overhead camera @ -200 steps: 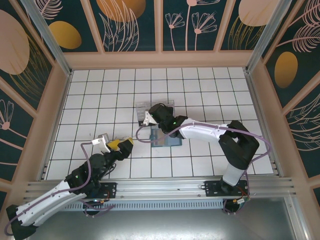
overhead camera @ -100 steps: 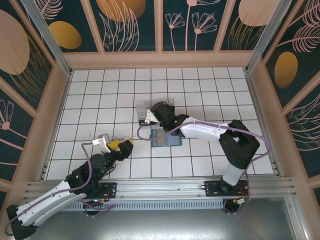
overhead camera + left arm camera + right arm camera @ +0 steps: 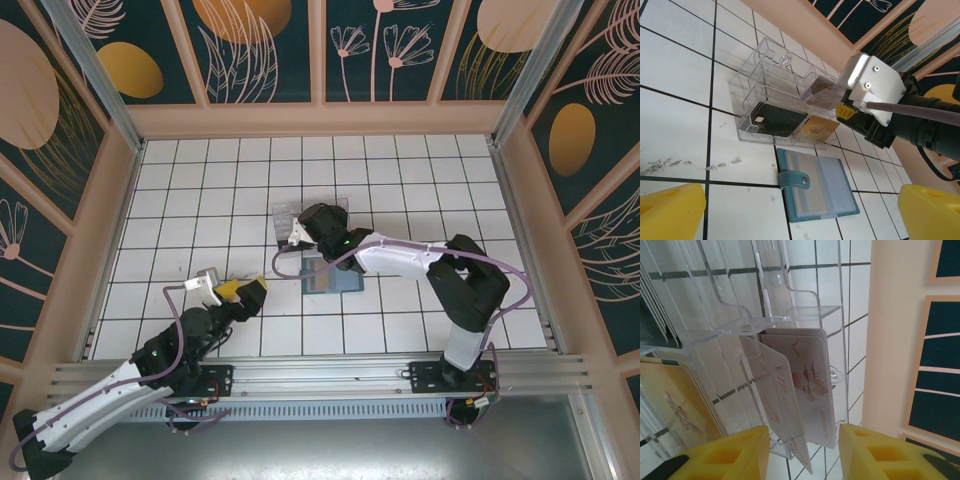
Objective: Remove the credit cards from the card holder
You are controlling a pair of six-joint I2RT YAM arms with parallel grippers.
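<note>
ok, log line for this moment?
left gripper: open | right gripper: open, over box | pale card: in box | holder: open, flat

Teal card holder (image 3: 817, 189) open flat on tiles (image 3: 680, 125), greyish-blue sleeves up.

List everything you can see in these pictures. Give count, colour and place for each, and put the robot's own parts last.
card holder: one, dark teal, greyish-blue inside, lying open on the tiles in front of the clear box
clear box: one, transparent plastic with compartments, mid-table
black cards: several, black, in a near compartment of the box
gold cards: several, gold, in the compartment beside the black cards
pale cards: at least three, whitish and patterned, in the end compartment, one leaning
table: one, white tiles
wall panels: several, dark teal with flower patterns, around the table
left end effector: one, yellow fingers, open, near the table's front edge
right end effector: one, yellow fingers, open, at the pale cards
</note>
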